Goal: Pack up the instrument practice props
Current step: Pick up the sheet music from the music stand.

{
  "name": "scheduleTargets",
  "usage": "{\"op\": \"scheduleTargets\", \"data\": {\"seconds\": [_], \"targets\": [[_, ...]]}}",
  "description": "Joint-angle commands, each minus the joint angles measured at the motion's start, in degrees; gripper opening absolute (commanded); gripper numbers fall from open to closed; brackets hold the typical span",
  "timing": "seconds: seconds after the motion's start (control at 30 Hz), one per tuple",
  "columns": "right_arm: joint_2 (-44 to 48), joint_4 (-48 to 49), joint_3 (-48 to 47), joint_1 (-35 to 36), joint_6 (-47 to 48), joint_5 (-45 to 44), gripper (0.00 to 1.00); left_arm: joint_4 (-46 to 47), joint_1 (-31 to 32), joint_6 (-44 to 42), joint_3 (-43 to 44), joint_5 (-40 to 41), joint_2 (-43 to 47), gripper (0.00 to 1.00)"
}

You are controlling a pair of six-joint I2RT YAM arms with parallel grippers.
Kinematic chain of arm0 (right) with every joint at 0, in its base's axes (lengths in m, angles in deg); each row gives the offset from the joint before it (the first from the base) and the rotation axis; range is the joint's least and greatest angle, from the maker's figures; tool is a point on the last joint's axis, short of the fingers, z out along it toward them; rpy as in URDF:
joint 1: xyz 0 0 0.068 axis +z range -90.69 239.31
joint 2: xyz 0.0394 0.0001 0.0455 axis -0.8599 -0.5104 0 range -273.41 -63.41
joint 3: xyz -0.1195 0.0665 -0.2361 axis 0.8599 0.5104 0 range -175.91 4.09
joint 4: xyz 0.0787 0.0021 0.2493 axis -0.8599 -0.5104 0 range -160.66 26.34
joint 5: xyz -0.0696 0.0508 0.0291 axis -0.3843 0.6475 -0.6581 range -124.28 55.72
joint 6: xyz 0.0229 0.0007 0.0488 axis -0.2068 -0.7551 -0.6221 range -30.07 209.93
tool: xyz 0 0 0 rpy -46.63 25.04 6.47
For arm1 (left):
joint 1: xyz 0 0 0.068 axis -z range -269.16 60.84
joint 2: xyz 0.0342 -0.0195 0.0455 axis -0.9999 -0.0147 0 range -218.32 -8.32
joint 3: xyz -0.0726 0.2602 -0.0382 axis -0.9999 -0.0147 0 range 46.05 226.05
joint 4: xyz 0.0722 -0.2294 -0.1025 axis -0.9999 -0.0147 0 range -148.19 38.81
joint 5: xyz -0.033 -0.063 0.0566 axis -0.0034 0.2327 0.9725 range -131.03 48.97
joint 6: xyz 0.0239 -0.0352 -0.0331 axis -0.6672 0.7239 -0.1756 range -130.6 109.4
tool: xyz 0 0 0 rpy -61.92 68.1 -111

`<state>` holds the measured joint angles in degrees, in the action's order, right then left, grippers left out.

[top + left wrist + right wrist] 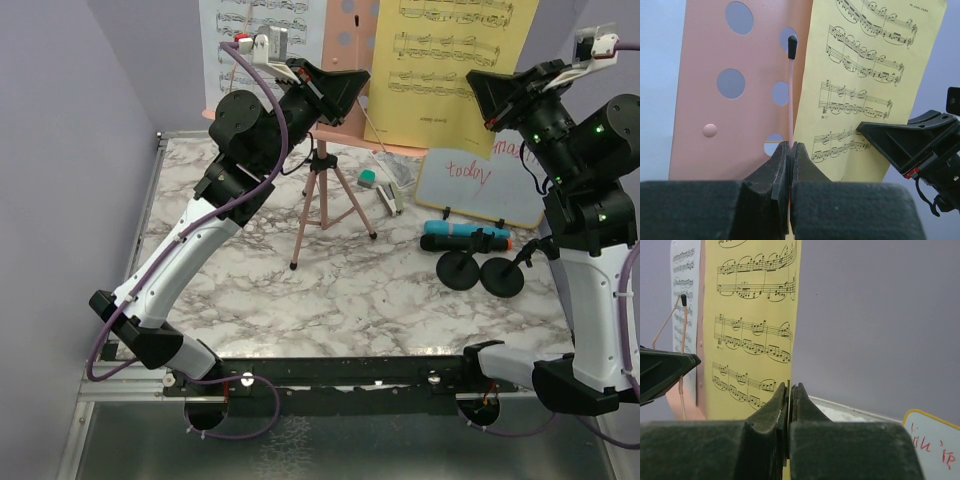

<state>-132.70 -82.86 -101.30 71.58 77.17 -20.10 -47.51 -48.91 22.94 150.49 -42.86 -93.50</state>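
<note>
Gripping the pink music rack [700, 75]'s thin wire [790, 100] in the clenched left gripper [790, 147] and pinching the yellow sheet-music page [750, 315]'s right edge in the right gripper [789, 387], at the table [400, 290]'s 12 o'clock, with blue microphone [460, 229], black microphone [445, 242] and mic poles [460, 270] toward 3 o'clock.

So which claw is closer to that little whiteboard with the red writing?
Right. The right claw hangs just above the whiteboard, at the yellow page; the left claw is farther left, at the pink rack.
</note>
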Motion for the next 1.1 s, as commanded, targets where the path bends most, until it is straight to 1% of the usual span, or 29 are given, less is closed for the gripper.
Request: {"op": "scheduleTargets", "data": {"seconds": [0.0,0.17,0.3,0.37,0.5,0.67,0.87,0.97,1.07], "targets": [[2.76,-0.15,1.54,-0.29,1.10,-4.60,0.00,-1.27,-0.44,-2.51,-1.03,4.65,0.64,0.02],[6.42,0.55,3.97,-0.29,1.37,-9.05,0.00,-1.32,-0.44,-2.62,-1.06,5.16,0.33,0.06],[9.87,1.31,6.46,-0.26,1.37,-12.48,0.00,-1.31,-0.44,-2.35,-1.07,5.08,0.02,0.15],[11.50,1.79,7.93,-0.27,1.20,-13.84,0.00,-1.31,-0.44,-2.19,-1.07,5.08,-0.11,0.23],[14.76,1.89,10.80,-0.32,0.81,-17.65,0.00,-1.31,-0.45,-1.92,-1.23,4.99,-0.07,0.26],[19.41,3.23,15.69,-0.32,0.02,-22.60,0.00,-0.84,-0.44,-1.64,-2.15,4.99,0.69,0.41],[23.50,2.49,18.98,-0.30,-1.99,-25.91,0.00,-0.41,-0.44,-2.31,-3.79,5.08,2.28,0.60],[25.77,2.61,20.65,-0.27,-2.83,-28.50,0.00,-0.28,-0.44,-2.80,-4.71,4.99,3.18,0.67],[27.66,2.42,21.41,-0.28,-3.29,-30.54,0.00,-0.38,-0.48,-3.60,-5.43,4.82,4.06,0.71]]}}
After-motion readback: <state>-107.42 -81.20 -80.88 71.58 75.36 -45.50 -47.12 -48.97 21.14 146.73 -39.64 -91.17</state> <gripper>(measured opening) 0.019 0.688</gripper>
